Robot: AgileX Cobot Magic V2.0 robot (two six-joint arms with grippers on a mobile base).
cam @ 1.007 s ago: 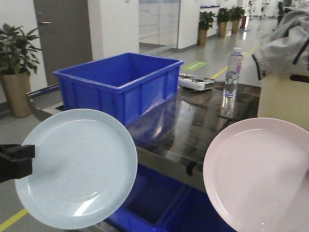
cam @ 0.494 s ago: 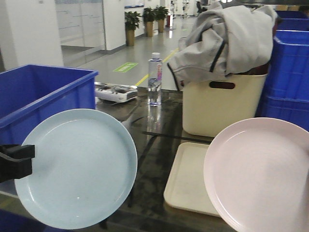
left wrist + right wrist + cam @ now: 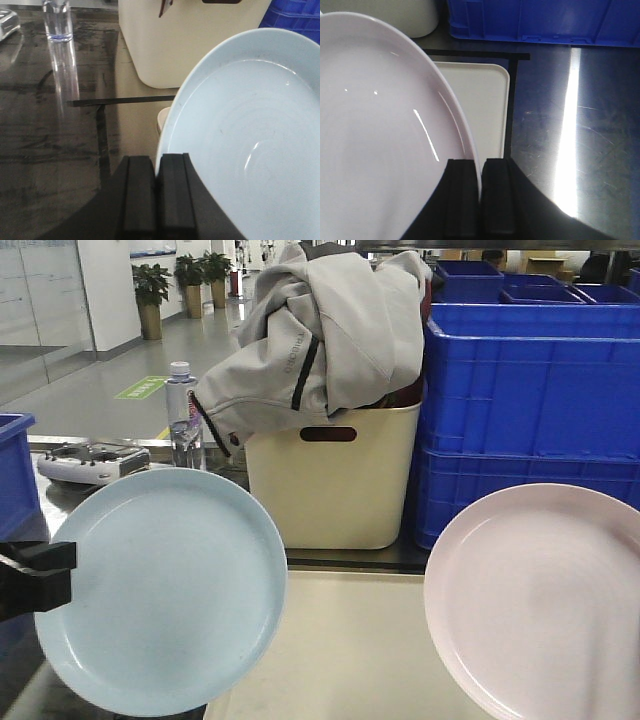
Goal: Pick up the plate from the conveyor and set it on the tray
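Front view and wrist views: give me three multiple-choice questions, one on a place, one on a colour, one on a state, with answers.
1. The grey jacket lies: A) over the cream tub; B) on the floor; C) on a chair.
2. The left plate, in the left end effector, is: A) green; B) pale blue; C) yellow.
3. The right end effector is: A) open and empty; B) shut on nothing; C) shut on the rim of the pink plate.
Answers: 1 A, it drapes over the tub's top. 2 B, its face is pale blue. 3 C, it pinches the rim.
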